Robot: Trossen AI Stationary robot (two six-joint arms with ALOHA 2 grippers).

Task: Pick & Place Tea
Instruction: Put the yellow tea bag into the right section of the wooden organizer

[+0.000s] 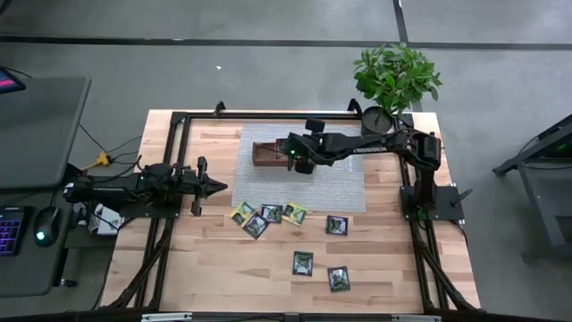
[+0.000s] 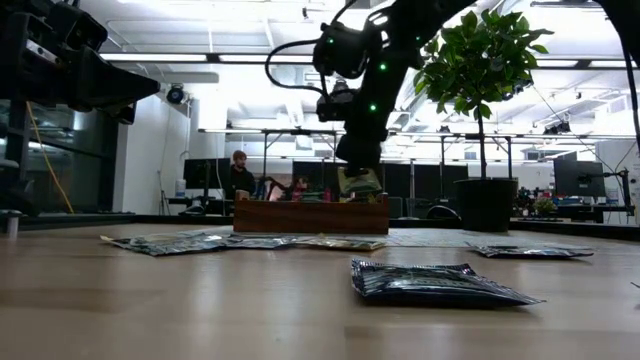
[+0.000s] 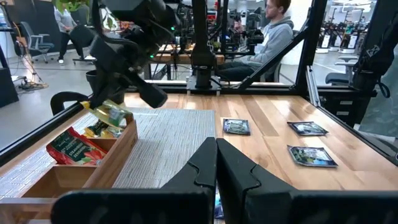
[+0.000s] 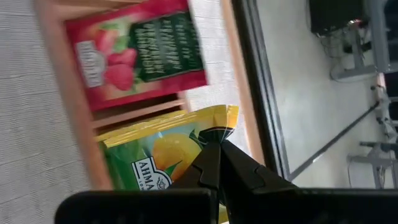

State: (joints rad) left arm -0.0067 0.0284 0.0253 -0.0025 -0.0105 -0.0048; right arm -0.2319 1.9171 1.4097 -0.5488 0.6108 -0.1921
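Holding a yellow-green tea packet (image 4: 163,155) by its corner, your right hand (image 4: 214,146) hovers over the wooden tray (image 3: 93,171); releasing off-centre probably drapes it across a divider.

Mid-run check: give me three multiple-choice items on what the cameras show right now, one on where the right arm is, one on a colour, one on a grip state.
1. Where is the right gripper?
A. Over the wooden tray
B. Over the bare table front edge
C. Beside the plant

2. What colour is the packet lying in the tray compartment next to the held one?
A. Blue
B. Red
C. White

3. How do the right jaws stand?
A. Wide open and empty
B. Shut on the yellow-green tea packet
C. Shut on the tray wall

Answers:
1 A: the high view shows the gripper above the tray on the grey mat.
2 B: the right wrist view shows a red tea packet there.
3 B: the fingers pinch the packet's corner.
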